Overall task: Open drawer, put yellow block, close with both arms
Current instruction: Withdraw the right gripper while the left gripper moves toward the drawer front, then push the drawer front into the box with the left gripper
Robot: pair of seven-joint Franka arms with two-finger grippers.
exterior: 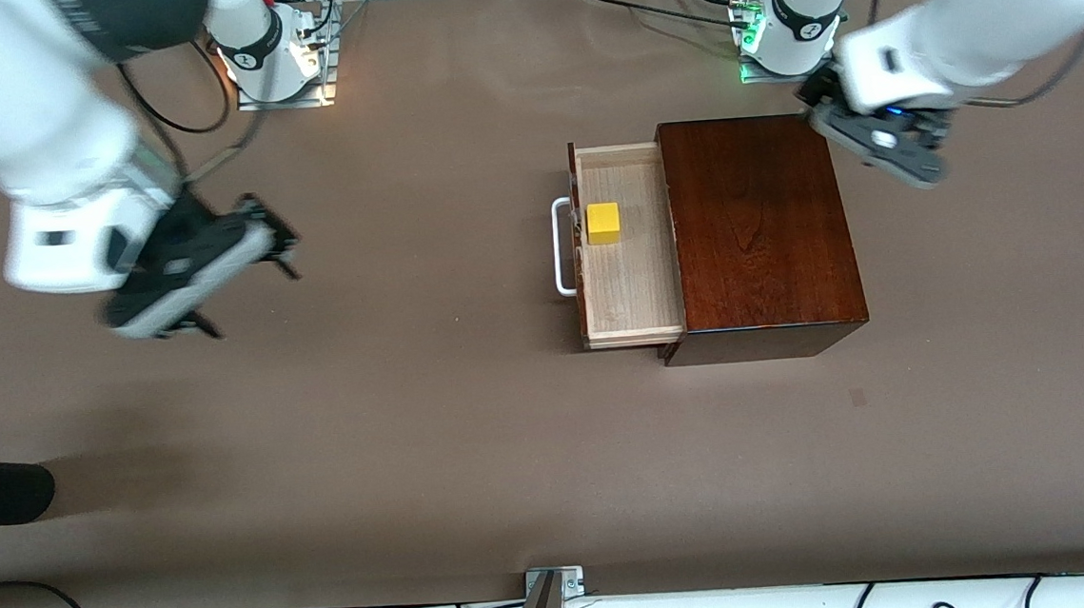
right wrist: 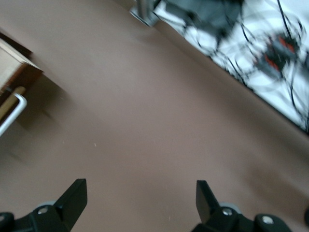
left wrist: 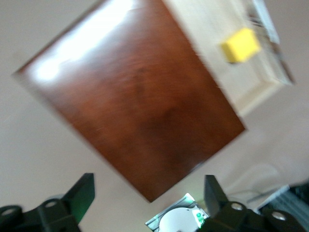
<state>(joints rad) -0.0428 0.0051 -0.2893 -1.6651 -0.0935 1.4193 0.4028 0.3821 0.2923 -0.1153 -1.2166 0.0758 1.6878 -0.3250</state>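
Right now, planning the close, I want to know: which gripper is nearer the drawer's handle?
The left gripper, over the box's back corner. The right gripper hangs over bare table on the handle side of the drawer.

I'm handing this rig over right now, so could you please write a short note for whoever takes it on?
Left gripper: open, holding nothing, over the table by the mahogany box.
Right gripper: open, holding nothing, over bare table toward the right arm's end.
Drawer: pulled out, white handle free.
Yellow block: lying in the drawer.
Done: opening, placing the block.
Left: close the drawer with both arms.
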